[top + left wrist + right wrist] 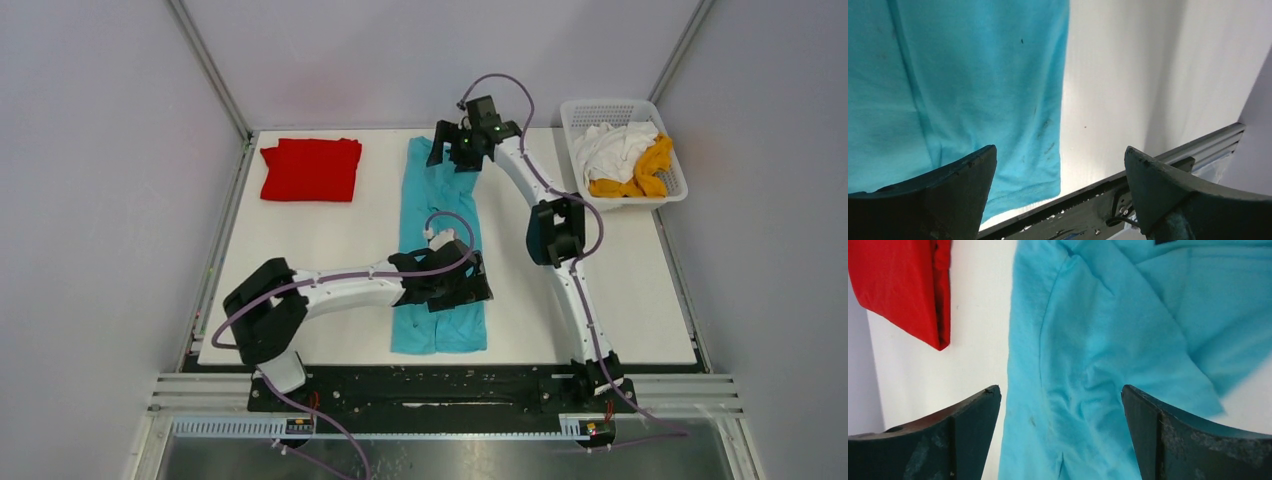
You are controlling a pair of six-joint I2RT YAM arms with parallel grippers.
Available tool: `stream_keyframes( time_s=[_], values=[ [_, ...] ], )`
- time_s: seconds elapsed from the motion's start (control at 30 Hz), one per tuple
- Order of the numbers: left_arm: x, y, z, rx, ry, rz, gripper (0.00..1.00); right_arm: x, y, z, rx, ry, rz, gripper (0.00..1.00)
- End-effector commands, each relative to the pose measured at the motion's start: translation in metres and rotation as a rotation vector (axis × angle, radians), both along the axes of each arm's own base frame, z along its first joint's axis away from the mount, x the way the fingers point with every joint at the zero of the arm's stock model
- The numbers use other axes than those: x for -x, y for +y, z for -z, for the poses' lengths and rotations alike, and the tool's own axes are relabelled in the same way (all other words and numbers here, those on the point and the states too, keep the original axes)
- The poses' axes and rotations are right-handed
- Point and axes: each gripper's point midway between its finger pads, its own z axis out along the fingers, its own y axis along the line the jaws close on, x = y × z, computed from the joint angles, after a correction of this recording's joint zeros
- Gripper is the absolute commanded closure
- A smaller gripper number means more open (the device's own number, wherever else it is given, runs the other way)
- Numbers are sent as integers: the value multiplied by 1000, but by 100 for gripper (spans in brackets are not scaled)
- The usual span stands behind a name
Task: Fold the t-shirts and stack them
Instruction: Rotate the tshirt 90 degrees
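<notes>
The left pincer (1060, 150) and right pincer (1060, 390) gape wide, empty. Both hang over the turquoise t-shirt (441, 195).

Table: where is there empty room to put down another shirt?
Bare table lies between the red shirt, the blue shirt and the left arm. More lies in front of the basket, right of the right arm. The middle is crowded.

The soft turquoise-blue t-shirt (425, 190) lies flat in the middle of the white table (330, 240) — folded into one long strip. The bright red t-shirt (310, 170) sits far left, folded square. The white t-shirt (612, 148) and mustard-yellow t-shirt (652, 170) lie crumpled together in the white plastic basket (610, 103).
</notes>
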Motion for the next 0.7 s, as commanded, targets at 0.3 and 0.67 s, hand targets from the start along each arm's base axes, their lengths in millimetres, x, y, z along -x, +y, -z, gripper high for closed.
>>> stream_keyframes(
  time_s=[0.3,0.67],
  values=[
    [35,145,-56,-93,-222,-54,1,118,-107,-176,123,-366,183,0],
    [59,191,4,-92,-69,-67,1,314,-110,-33,-153,48,181,0]
  ],
)
